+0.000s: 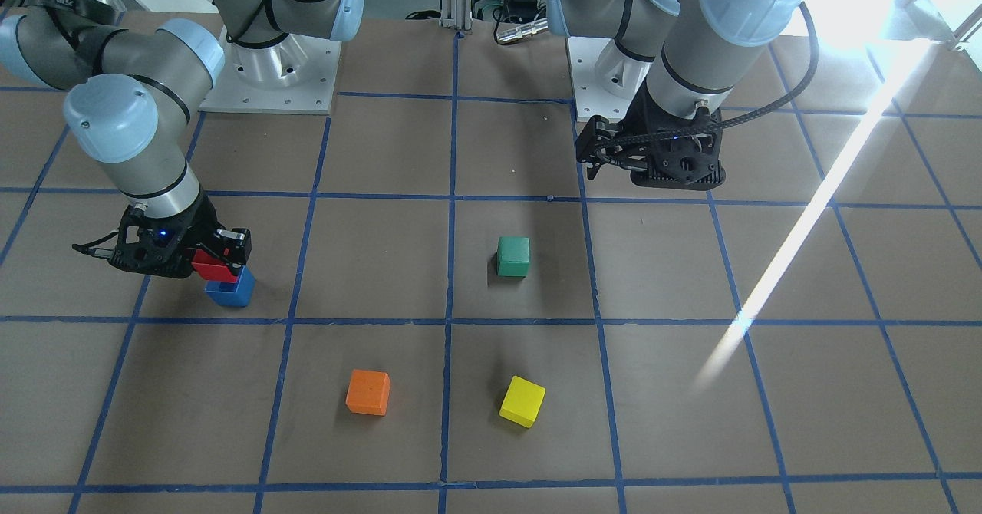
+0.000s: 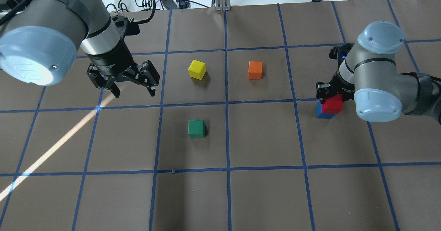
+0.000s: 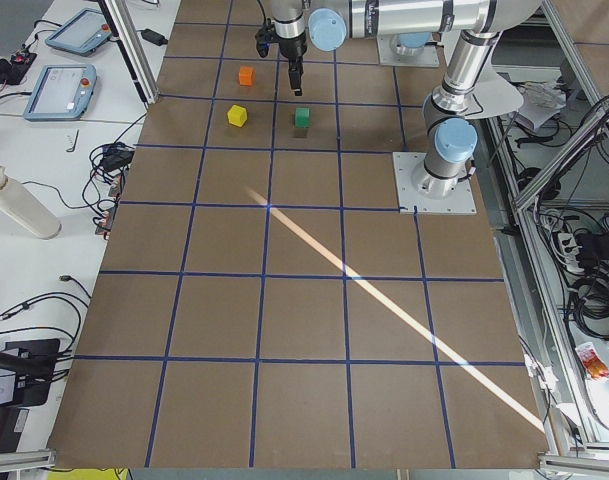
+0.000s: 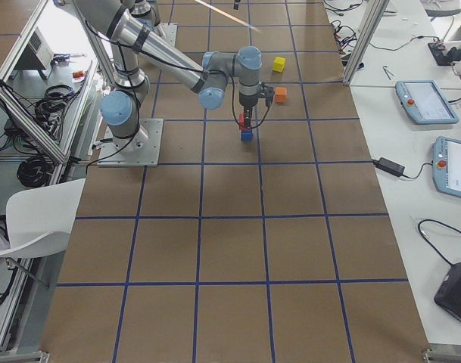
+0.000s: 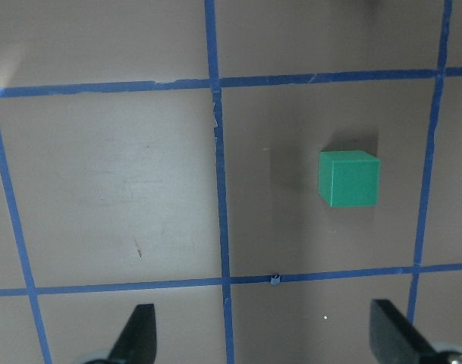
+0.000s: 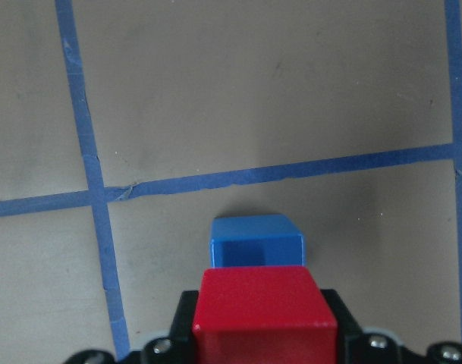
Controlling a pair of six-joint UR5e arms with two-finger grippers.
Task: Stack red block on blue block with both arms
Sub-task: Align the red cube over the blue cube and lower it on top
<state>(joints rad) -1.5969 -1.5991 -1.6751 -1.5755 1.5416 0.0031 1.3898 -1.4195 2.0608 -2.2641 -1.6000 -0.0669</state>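
Observation:
My right gripper [image 2: 330, 99] is shut on the red block [image 2: 332, 104], with a finger on each side of it in the right wrist view [image 6: 265, 312]. The red block [image 1: 209, 264] sits directly over the blue block [image 1: 230, 290], slightly offset; I cannot tell whether they touch. The blue block [image 2: 321, 112] stands on the table, and its far part shows beyond the red one in the right wrist view [image 6: 257, 239]. My left gripper [image 2: 134, 88] is open and empty, hovering above the table far from both blocks, and it also shows in the left wrist view [image 5: 265, 337].
A green block [image 2: 196, 128] lies near the table's middle, below my left gripper [image 5: 349, 178]. A yellow block [image 2: 197, 69] and an orange block [image 2: 255, 70] lie farther out. A bright sunlight streak [image 1: 798, 230] crosses the table. Both arm bases stand at the robot's edge.

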